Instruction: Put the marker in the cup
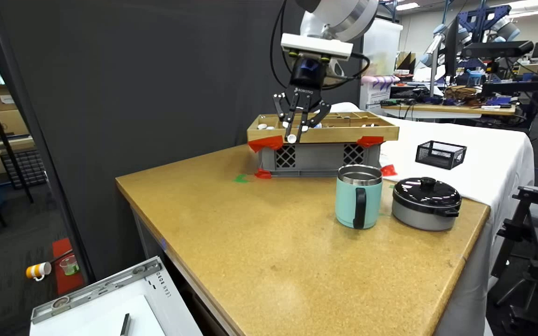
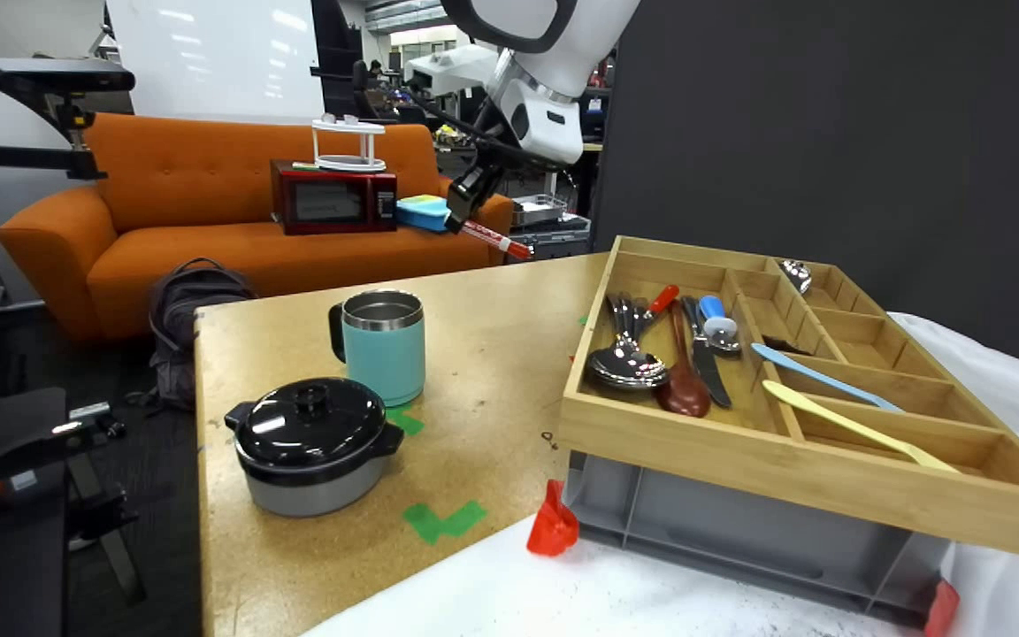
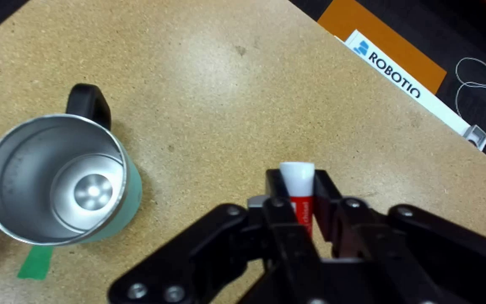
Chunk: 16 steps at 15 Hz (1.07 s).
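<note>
The marker (image 2: 499, 239) is whitish with red print and a red-orange end. My gripper (image 2: 456, 219) is shut on it near its white end, which also shows between the fingertips in the wrist view (image 3: 298, 179). In an exterior view the white end (image 1: 291, 139) shows at the gripper's tips (image 1: 292, 133). The marker is held in the air above the table, tilted. The teal cup (image 1: 347, 203) stands upright on the table, apart from the gripper; it also shows in an exterior view (image 2: 386, 358). In the wrist view the cup (image 3: 132, 198) is left of the gripper (image 3: 297, 185), and its visible inside is empty.
A grey pot with a black lid (image 1: 425, 217) stands close beside the cup. A wooden cutlery tray (image 2: 739, 482) sits on a grey crate (image 1: 315, 158) at the table's end. A black mesh basket (image 1: 451, 161) is on the white cloth. Green tape (image 2: 443, 522) marks the table.
</note>
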Available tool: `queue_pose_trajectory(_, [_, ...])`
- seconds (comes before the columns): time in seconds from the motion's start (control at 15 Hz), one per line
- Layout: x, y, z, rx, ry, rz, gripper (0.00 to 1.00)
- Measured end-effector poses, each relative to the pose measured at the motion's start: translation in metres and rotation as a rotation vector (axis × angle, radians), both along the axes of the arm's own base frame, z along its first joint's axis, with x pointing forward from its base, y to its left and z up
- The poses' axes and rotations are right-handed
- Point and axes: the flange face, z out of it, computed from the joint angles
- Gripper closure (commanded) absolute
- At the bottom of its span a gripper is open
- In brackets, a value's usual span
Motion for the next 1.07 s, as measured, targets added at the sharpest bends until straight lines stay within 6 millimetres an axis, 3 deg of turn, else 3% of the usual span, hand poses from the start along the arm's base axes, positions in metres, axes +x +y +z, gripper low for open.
queue_pose_trajectory(0.2, [-0.028, -0.008, 0.011, 0.01, 0.002, -0.004, 0.8])
queue_pose_trajectory(0.47, [-0.032, -0.007, 0.012, 0.008, 0.002, -0.003, 0.8])
queue_pose_trajectory(0.53, [-0.032, -0.007, 0.012, 0.008, 0.002, -0.003, 0.95])
queue_pose_trajectory(0.73, [-0.032, -0.008, 0.012, 0.005, 0.003, -0.004, 0.95])
queue_pose_trajectory(1.07, [-0.038, -0.043, 0.01, 0.036, 0.067, -0.045, 0.95])
